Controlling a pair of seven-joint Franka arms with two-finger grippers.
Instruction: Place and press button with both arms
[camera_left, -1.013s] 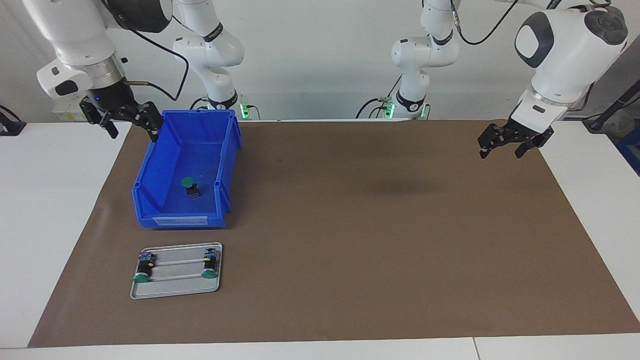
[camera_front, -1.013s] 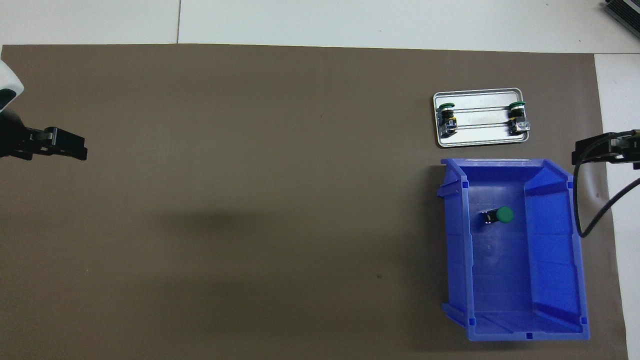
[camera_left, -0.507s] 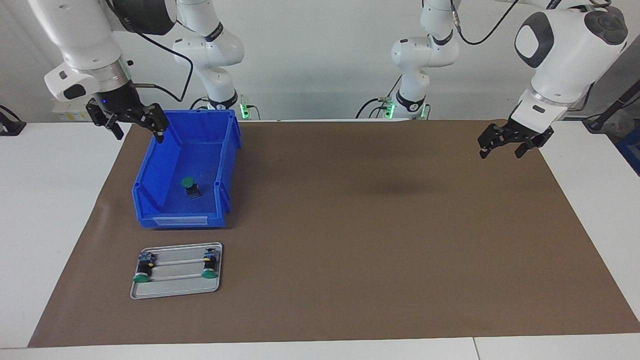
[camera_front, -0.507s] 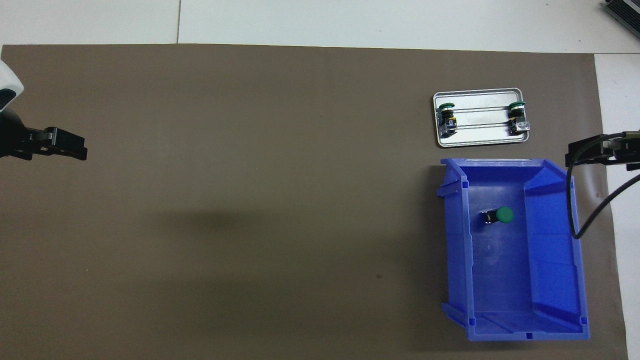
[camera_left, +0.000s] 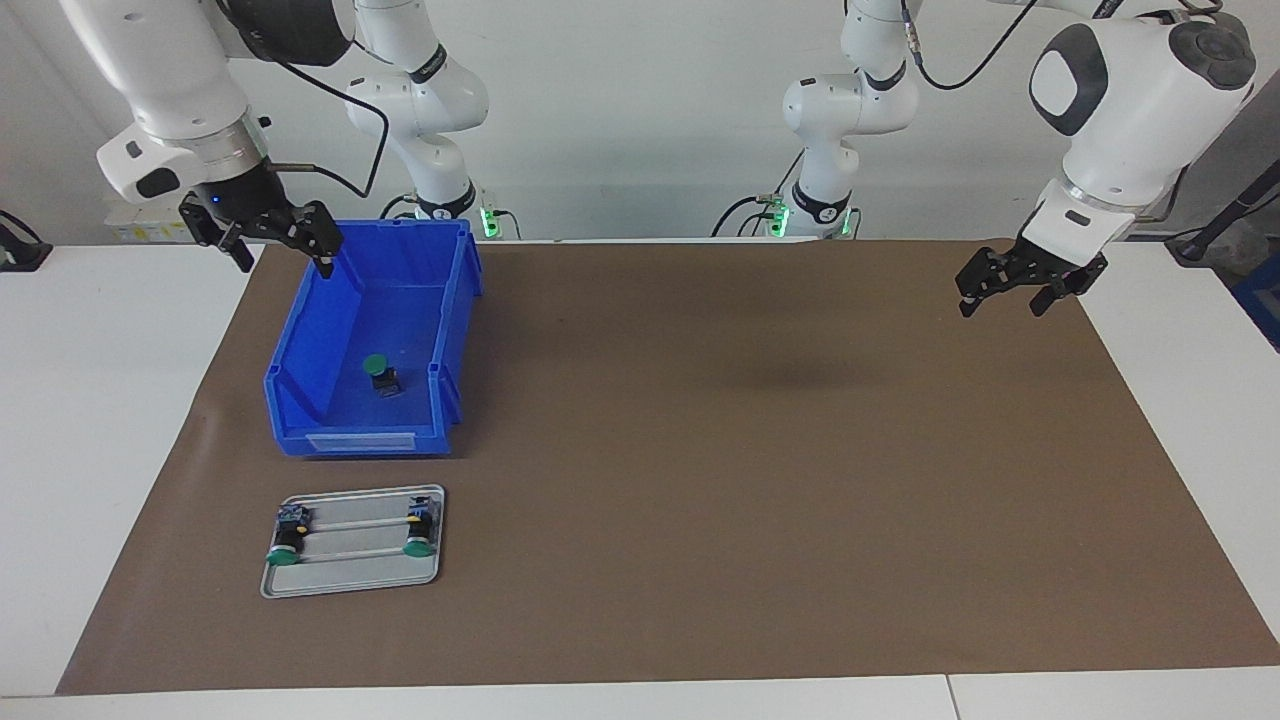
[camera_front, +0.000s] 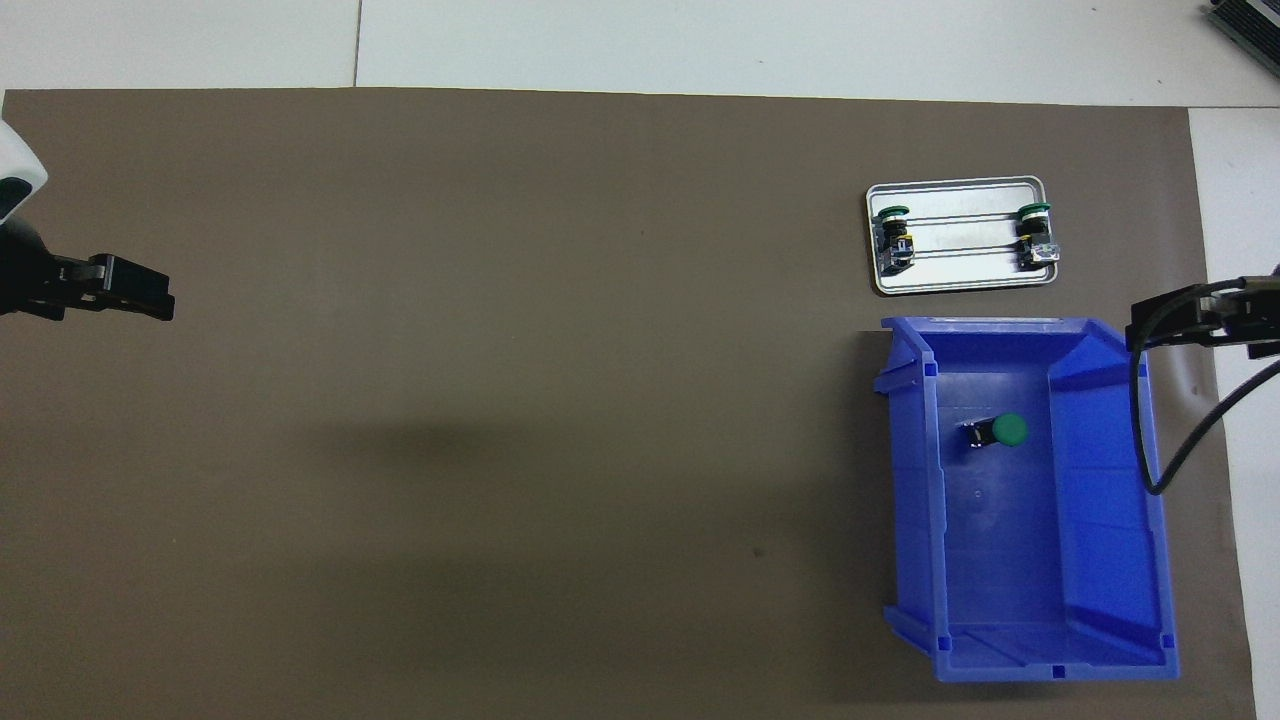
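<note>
A green-capped button (camera_left: 378, 371) (camera_front: 1001, 431) lies on its side on the floor of a blue bin (camera_left: 456, 300) (camera_front: 1156, 560). Two more buttons (camera_left: 285, 545) (camera_front: 893, 230) lie in a small metal tray (camera_left: 350, 582) (camera_front: 960, 285), farther from the robots than the bin. My right gripper (camera_left: 284, 263) (camera_front: 1137, 330) hangs open and empty over the bin's wall toward the right arm's end of the table. At the left arm's end, my left gripper (camera_left: 1002, 306) (camera_front: 165, 301) waits open and empty above the brown mat.
A brown mat (camera_left: 760, 480) covers most of the white table (camera_left: 90, 420). The right arm's black cable (camera_front: 1160, 440) dangles over the bin's wall.
My right gripper has drifted only slightly, staying by the bin's wall. The left arm, bin, tray and buttons have not moved.
</note>
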